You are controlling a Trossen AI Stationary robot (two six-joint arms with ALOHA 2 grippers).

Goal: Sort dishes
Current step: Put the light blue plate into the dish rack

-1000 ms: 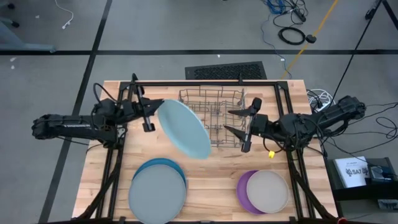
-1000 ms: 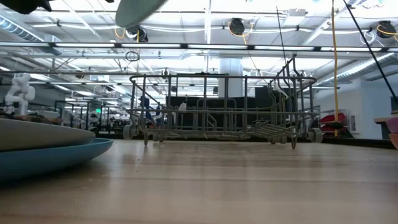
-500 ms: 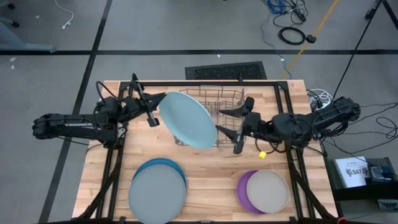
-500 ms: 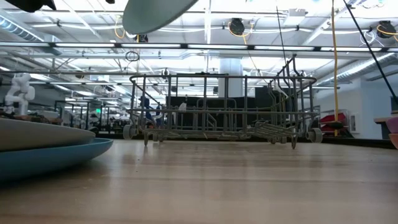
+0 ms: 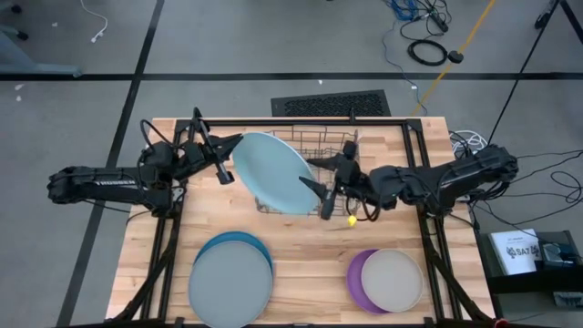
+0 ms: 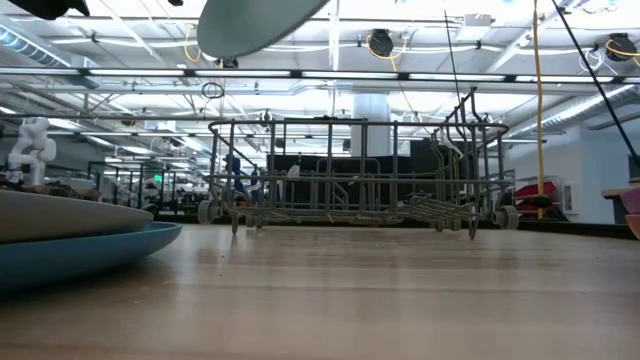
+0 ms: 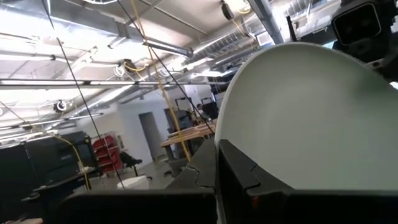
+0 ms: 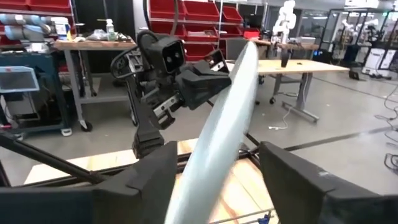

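Observation:
A light blue plate [image 5: 273, 173] hangs tilted above the table, partly over the left side of the grey wire dish rack [image 5: 319, 146]. My left gripper [image 5: 226, 160] is shut on its left rim. My right gripper [image 5: 314, 178] is open. Its two fingers [image 8: 149, 177] stand on either side of the plate's right rim [image 8: 224, 124], with a gap on both sides. In the low view only the plate's lower edge [image 6: 255, 20] shows, at the top. A grey plate [image 5: 230, 281] lies on a darker blue plate [image 5: 244, 240] near the front left. My left gripper pinches the plate's left rim [image 7: 249, 155] between its two fingers. The fingers come roughly level from the table's left, pointing a little upward. The plate is lifted clear of table and rack and stands steeply tilted, its face toward the wrist camera.
A beige-grey plate [image 5: 393, 278] sits on a purple plate [image 5: 355, 273] at the front right. The dish rack's wires [image 6: 350, 175] rise at the far middle of the wooden table [image 5: 310, 246]. Bare wood lies between the two stacks.
My right gripper has moved toward the table's left, staying open, until its fingers stand on either side of the plate's right rim. The left gripper has rolled a little, and the plate has shifted slightly toward the far edge and over the rack.

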